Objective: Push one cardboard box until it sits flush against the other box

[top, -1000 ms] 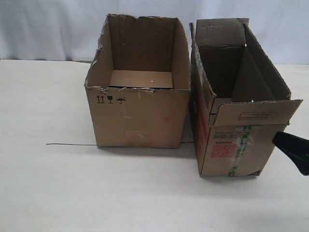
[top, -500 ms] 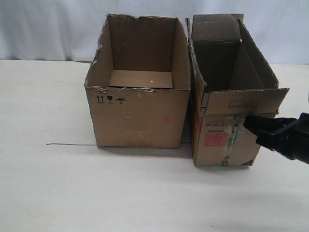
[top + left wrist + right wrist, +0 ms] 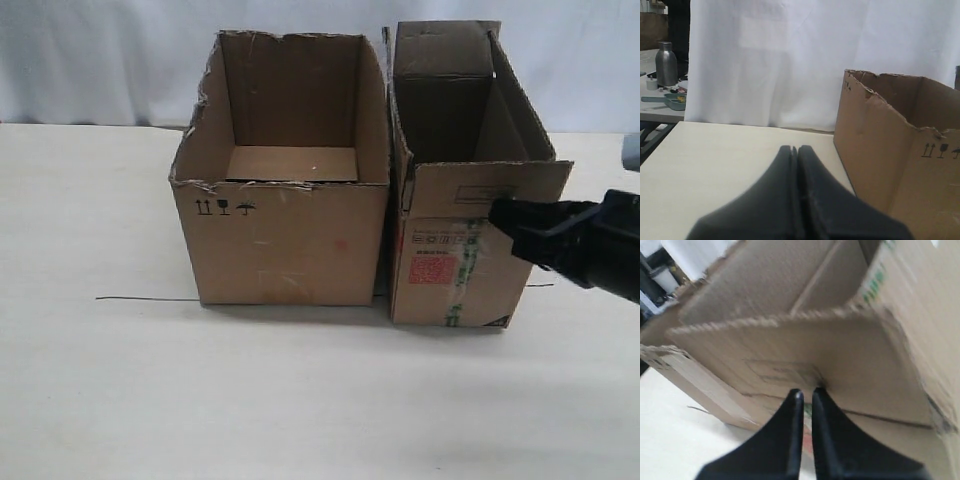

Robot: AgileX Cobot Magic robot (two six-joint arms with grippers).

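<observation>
Cardboard box touching right gripper tips, fingers pressing nearly together; other box sitting just beyond it.

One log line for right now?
right gripper: shut, tips on cardboard box | left gripper: shut, touching nothing | other box: alongside, almost flush

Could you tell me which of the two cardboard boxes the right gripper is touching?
The narrower cardboard box, with red print and green tape; the right gripper touches its front flap. The other box is wider, torn-rimmed.
</observation>
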